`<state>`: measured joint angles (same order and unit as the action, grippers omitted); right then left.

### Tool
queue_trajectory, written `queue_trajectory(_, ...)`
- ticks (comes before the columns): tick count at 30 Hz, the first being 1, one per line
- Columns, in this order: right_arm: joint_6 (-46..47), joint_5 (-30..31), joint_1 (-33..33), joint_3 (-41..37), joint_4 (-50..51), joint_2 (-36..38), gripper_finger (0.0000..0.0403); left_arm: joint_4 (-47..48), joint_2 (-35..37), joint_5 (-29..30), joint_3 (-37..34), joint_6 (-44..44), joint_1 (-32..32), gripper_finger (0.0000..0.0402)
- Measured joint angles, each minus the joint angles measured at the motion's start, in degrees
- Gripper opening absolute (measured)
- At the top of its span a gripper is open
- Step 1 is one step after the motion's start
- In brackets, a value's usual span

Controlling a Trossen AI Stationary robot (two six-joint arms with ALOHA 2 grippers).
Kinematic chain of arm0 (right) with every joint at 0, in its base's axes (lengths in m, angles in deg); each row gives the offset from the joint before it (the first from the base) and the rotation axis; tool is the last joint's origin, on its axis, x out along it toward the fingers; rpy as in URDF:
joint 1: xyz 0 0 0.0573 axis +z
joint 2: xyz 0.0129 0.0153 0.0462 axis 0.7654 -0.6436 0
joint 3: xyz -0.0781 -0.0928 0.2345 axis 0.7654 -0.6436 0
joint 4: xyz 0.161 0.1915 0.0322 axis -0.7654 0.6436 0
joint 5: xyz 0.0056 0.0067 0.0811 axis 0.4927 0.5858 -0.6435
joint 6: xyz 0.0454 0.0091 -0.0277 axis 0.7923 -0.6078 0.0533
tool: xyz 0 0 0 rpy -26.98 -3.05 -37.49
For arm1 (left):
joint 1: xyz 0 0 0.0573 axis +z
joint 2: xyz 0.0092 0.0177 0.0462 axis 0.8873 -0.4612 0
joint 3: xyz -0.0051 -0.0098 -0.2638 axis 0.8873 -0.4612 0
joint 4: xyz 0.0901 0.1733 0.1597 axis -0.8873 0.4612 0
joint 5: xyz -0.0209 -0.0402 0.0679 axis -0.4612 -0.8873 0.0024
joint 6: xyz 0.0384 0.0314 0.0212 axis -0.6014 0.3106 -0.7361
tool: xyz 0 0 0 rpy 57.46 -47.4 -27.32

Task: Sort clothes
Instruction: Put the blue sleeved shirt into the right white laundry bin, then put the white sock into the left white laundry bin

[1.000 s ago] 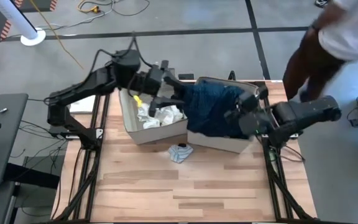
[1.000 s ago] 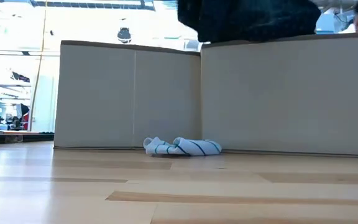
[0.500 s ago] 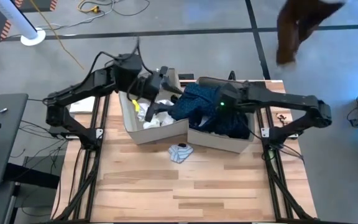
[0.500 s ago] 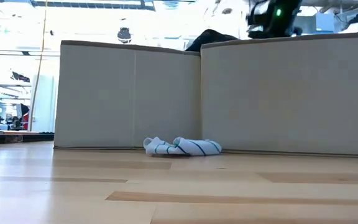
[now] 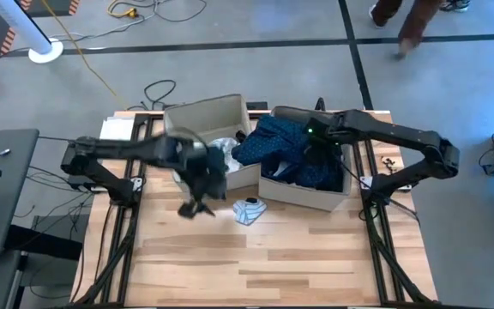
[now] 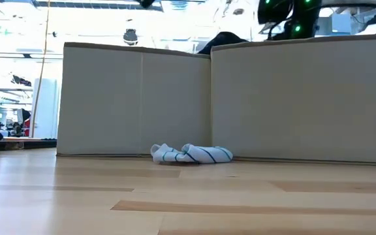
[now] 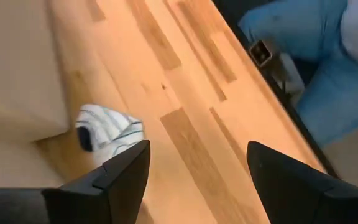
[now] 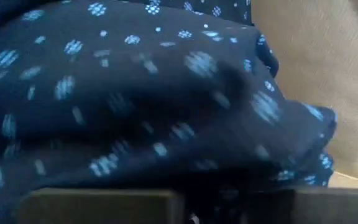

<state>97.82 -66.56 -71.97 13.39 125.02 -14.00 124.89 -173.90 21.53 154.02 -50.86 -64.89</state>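
High view: left gripper, fingers apart, empty, over bench beside striped sock; right gripper buried in navy dotted garment, jaw state unclear.

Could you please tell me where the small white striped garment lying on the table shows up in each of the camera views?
High view: the small white striped garment lies on the wood just in front of the two beige boxes.
Low view: it lies at the foot of the boxes, near where they meet.
Left wrist view: it lies beside a box wall, beyond the open left gripper.
Right wrist view: not in it.
Shared landmark: the beige boxes.
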Motion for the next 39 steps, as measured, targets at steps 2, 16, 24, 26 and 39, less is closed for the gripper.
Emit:
queue_trajectory(2, -0.5, -0.1, 0.7, 0.0, -0.4, 2.1, 0.0107, -5.3, 0.0, 2.3, -5.5, 0.0, -3.2, 0.0263)
queue_trajectory(16, 1.3, 0.0, 9.8, 2.6, -11.4, 15.8, 0.0362, -55.6, -1.0, 14.8, -37.6, 5.0, -7.0, 0.0263)
queue_trajectory(24, -9.9, -0.2, 16.5, 2.6, -26.6, 10.5, 0.0344, -62.9, -12.8, 12.2, -38.4, 5.8, -5.6, 0.0263)
queue_trajectory(26, -11.7, -1.3, 16.9, 2.6, -26.7, 8.2, 0.0337, -65.0, -15.2, 12.3, -38.4, 5.9, -5.5, 0.0263)
queue_trajectory(39, -17.2, -7.9, 8.8, 2.6, -24.5, -7.4, 0.0321, -62.3, -23.4, 10.0, -34.8, 8.9, -4.1, 0.0159)
